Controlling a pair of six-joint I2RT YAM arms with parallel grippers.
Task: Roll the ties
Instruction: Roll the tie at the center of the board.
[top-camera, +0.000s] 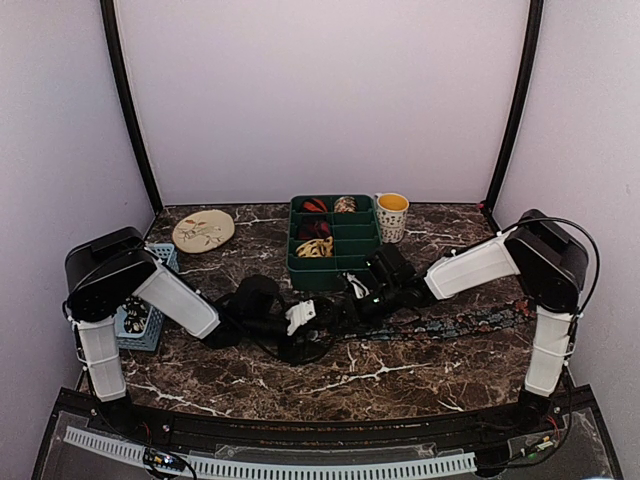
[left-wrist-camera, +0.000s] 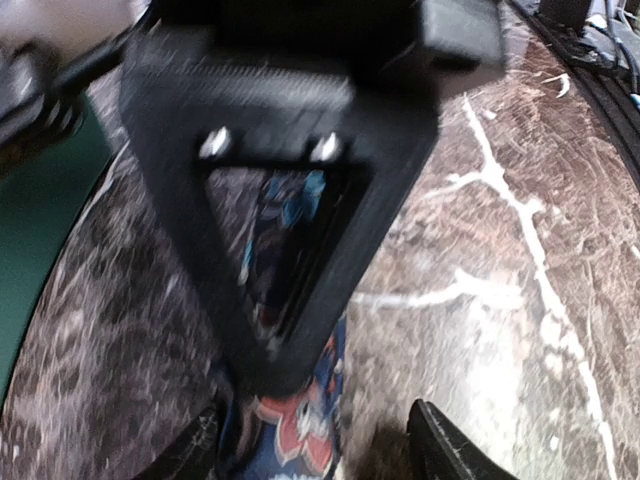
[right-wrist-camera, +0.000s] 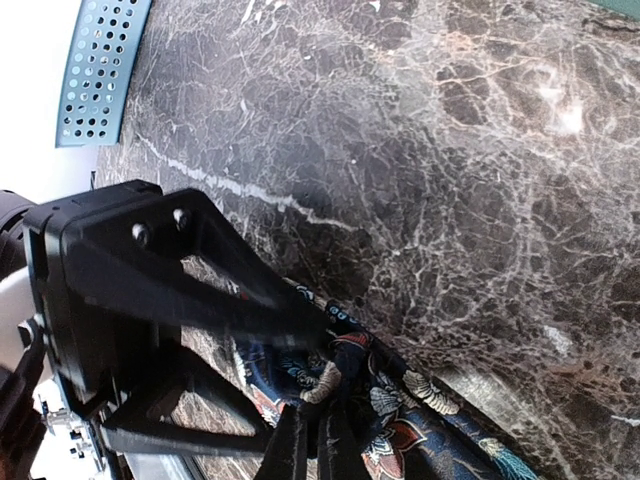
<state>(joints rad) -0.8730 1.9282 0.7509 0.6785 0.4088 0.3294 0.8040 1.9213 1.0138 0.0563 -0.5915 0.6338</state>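
Navy floral tie (top-camera: 470, 322): across marble table (top-camera: 400, 385), centre to right edge. Right gripper (right-wrist-camera: 312, 445) pinches it; left gripper (left-wrist-camera: 315, 450) spread above.

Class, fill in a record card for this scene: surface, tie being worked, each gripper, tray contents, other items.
surface: dark marble table
tie: patterned tie, stretched flat from centre toward the right
left gripper: jaws apart, the tie between them
right gripper: jaws shut on the tie
tray: green tray, rolled ties in compartments
others: cup, plate, blue basket
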